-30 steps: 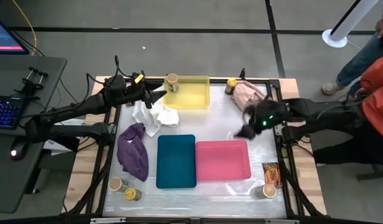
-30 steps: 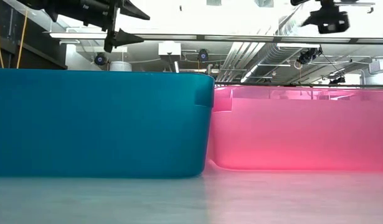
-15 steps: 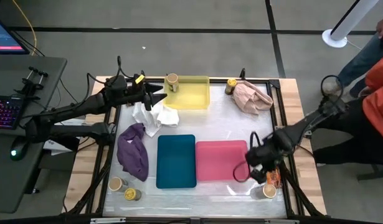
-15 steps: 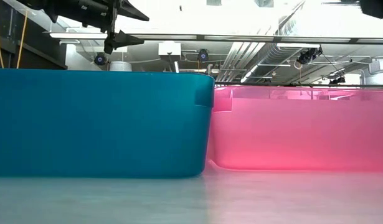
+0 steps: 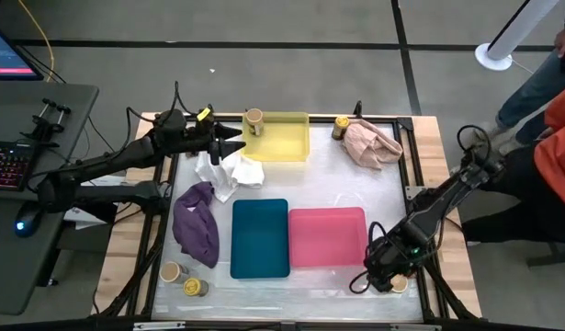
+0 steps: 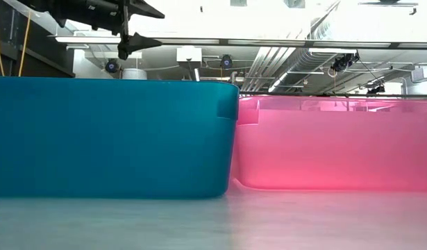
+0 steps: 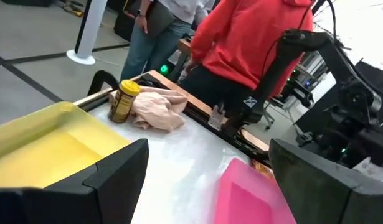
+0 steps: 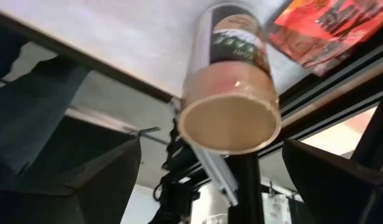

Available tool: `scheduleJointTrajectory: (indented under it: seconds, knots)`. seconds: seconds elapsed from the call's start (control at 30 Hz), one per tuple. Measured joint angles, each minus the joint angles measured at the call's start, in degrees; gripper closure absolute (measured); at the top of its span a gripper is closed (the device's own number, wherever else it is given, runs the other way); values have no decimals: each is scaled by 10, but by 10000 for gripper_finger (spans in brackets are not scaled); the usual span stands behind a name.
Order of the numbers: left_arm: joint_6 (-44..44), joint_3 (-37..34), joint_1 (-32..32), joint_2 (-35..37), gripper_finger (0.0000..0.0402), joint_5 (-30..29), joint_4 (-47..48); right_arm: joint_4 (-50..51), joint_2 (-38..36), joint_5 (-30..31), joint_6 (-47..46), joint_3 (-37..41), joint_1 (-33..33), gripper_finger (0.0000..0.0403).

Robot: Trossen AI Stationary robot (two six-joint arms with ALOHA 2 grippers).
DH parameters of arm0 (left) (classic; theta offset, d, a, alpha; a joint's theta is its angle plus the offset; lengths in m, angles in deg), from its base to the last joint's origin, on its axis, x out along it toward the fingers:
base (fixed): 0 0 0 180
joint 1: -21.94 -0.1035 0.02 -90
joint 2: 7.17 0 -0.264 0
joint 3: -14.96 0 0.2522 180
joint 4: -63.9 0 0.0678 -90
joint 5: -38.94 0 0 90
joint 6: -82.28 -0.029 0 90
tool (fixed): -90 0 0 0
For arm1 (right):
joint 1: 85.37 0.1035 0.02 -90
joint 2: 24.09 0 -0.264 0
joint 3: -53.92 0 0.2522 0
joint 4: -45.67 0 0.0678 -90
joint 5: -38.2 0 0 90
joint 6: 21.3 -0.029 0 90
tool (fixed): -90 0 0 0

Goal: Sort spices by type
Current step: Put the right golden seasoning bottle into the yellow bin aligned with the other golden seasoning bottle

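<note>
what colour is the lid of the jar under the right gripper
Tan; the jar shows best in the right wrist view.

On the desk (image 5: 319,184), two trays sit side by side in the middle, the left tray (image 5: 260,238) touching the right tray (image 5: 328,236). A third tray (image 5: 276,136) lies at the far edge, with one jar (image 5: 254,120) in its left end and another jar (image 5: 341,126) to its right, beside a crumpled cloth (image 5: 371,144). Two more cloths (image 5: 229,172) (image 5: 197,223) lie left of the trays. Two jars (image 5: 171,272) (image 5: 196,287) stand at the near left corner. At the near right corner the right gripper (image 5: 381,276) hangs over a jar (image 8: 231,84), a packet (image 8: 325,26) just behind it. The left gripper (image 5: 229,145) hovers left of the far tray.
</note>
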Motion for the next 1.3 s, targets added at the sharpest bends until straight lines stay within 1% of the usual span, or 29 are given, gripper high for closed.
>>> scheduleJointTrajectory:
  seconds: [0.2,0.4,0.6,0.7,0.83,0.87,0.9,1.0,1.13,1.2,1.3]
  knots:
    - [41,0,7,0,82,0,0,12,45,3,44,0,12,16]
    - [65,0,31,0,82,-10,0,13,85,4,73,0,18,16]
    - [93,0,56,0,82,-20,-1,12,106,7,116,0,20,21]
    - [94,0,65,0,82,-39,-5,18,104,0,129,0,20,52]
    - [88,0,68,0,82,-51,-20,49,92,-1,133,-6,20,128]
    - [84,0,68,0,82,-50,-24,60,89,-1,134,-11,18,136]
    - [80,0,68,0,82,-48,-32,70,84,-1,134,-18,15,136]
    - [51,9,60,8,82,-33,-39,98,58,-4,144,-58,-5,136]
    - [7,34,35,23,82,-12,-29,156,28,21,157,-132,-56,136]
    - [-12,46,21,32,82,-1,-12,174,19,56,162,-176,-94,136]
    - [-41,66,1,45,82,18,28,191,18,133,180,-238,-161,136]
